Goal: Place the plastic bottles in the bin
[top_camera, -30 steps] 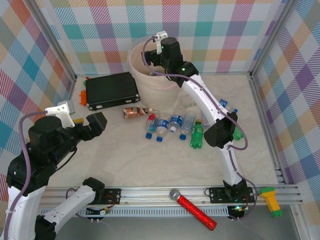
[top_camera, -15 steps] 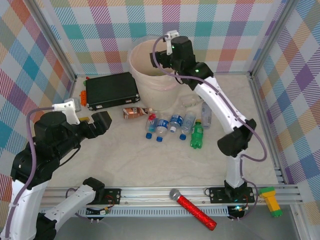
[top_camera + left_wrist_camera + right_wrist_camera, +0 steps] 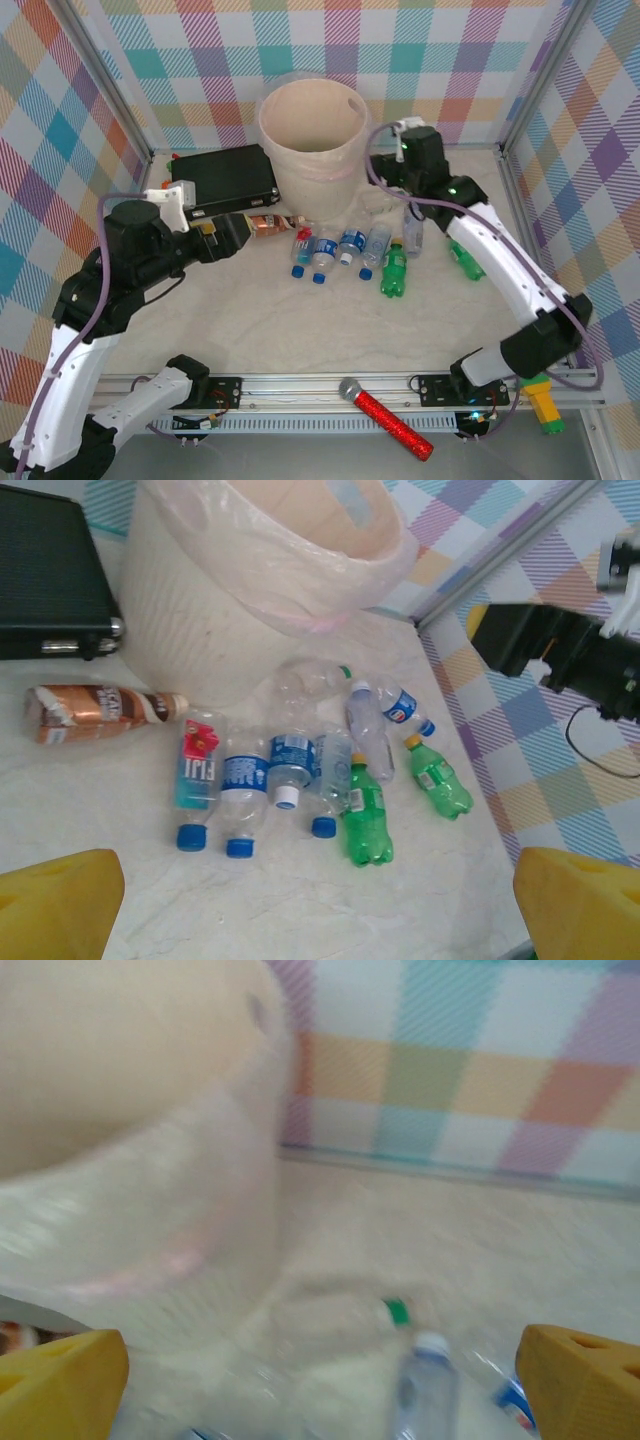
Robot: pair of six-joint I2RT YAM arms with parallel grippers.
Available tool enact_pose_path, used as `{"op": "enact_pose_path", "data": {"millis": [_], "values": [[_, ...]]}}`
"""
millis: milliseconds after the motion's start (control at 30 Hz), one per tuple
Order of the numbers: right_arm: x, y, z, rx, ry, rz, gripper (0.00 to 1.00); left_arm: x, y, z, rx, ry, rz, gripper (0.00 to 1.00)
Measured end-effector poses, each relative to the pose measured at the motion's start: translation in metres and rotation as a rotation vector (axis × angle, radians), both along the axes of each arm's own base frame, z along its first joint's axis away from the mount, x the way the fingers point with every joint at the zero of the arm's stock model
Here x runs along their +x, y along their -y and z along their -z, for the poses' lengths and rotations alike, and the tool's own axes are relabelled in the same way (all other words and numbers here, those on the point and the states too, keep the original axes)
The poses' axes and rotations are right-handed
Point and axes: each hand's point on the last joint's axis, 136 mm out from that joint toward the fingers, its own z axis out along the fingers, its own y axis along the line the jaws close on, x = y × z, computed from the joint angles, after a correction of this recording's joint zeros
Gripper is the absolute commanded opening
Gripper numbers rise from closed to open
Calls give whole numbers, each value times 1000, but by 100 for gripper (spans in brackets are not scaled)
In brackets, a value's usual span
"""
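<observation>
Pastel plaid cloth walls (image 3: 450,60) on three sides. Silver aluminium posts (image 3: 112,85) at corners. Pale cream marbled surface (image 3: 300,330), slotted aluminium rail (image 3: 290,385) along near edge. Light soft, even.

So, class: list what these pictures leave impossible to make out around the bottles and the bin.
- Left wrist view: the floor of the bin, hidden by its own rim.
- Right wrist view: the label on the clear bottle, lost in motion blur.
- Left wrist view: the black case, cut off by the left edge.
</observation>
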Motion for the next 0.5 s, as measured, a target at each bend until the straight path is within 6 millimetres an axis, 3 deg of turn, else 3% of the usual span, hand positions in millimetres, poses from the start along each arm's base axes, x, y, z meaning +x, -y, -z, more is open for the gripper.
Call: {"op": "enact_pose_path", "data": {"millis": [200, 267, 500], "values": [[-34, 90, 28, 15, -76, 211, 99, 11, 16, 6, -17, -22, 54, 99], [-41, 111, 41, 19, -116, 265, 99, 12, 20, 8, -21, -29, 66, 100], [-53, 158, 113, 39, -376, 386, 99, 13, 26, 4, -33, -17, 90, 100]]}}
